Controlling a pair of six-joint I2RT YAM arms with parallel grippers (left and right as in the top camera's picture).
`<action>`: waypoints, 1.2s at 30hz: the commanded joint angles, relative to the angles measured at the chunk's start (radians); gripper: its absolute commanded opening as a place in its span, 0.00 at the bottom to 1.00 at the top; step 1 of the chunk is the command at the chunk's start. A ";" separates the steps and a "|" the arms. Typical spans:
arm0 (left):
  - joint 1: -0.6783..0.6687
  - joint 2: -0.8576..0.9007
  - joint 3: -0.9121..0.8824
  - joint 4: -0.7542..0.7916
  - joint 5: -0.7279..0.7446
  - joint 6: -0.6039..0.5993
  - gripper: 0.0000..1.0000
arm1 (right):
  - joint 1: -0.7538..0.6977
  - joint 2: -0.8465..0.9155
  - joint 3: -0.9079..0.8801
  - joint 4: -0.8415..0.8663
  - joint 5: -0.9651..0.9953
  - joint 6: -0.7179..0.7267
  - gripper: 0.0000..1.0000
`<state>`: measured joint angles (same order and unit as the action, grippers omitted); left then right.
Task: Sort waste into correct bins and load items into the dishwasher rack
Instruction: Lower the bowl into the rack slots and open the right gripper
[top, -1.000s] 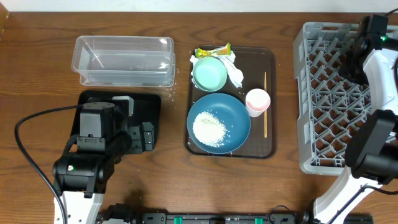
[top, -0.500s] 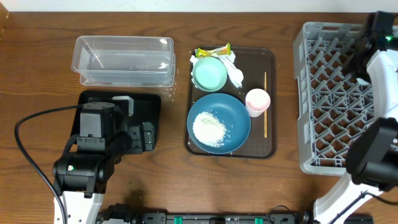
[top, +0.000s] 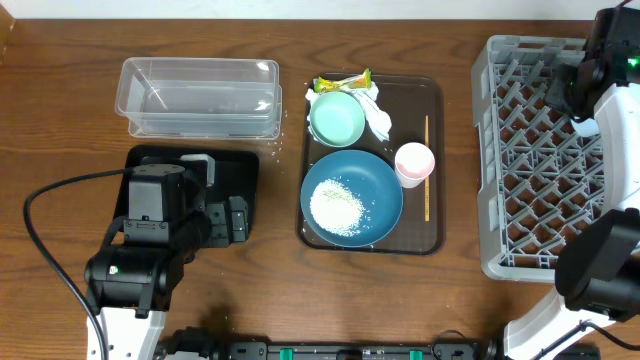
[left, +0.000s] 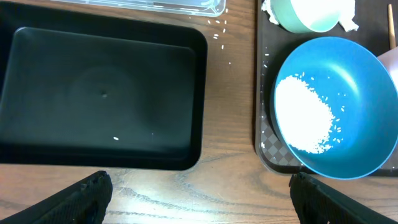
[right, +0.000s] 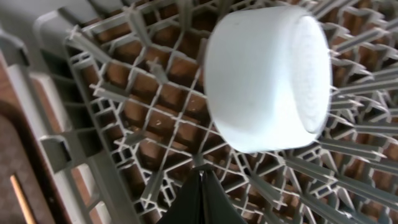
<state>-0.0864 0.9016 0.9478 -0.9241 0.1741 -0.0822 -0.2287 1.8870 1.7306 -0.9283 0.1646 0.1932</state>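
Note:
The grey dishwasher rack stands at the right, and my right arm hangs over its far side. My right gripper is shut and empty, just above the lattice. A small pale bowl lies on its side on the pegs ahead of it, untouched. On the brown serving tray sit a dark blue dish with white rice, a mint bowl, a pink cup, a wooden stick, white tissues and a yellow-green wrapper. My left gripper is open over the black tray.
A clear plastic tub stands behind the black tray at the back left. A few loose rice grains lie on the wood between tub and serving tray, and one lies inside the black tray. A black cable loops at the left.
My right arm has shifted toward the rack's far right corner, its gripper staying shut. The left arm and all the tray's things are unchanged.

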 joint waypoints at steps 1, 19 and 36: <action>-0.002 -0.001 0.011 -0.002 0.001 -0.009 0.94 | 0.010 0.033 0.000 -0.003 -0.056 -0.064 0.02; -0.002 -0.001 0.011 -0.002 0.001 -0.010 0.94 | -0.004 0.126 0.001 0.042 0.426 0.122 0.01; -0.002 -0.001 0.011 -0.002 0.001 -0.010 0.94 | 0.001 0.070 0.001 0.051 0.448 0.241 0.01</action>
<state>-0.0864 0.9016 0.9478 -0.9237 0.1738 -0.0822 -0.2314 2.0106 1.7302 -0.8883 0.5983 0.3943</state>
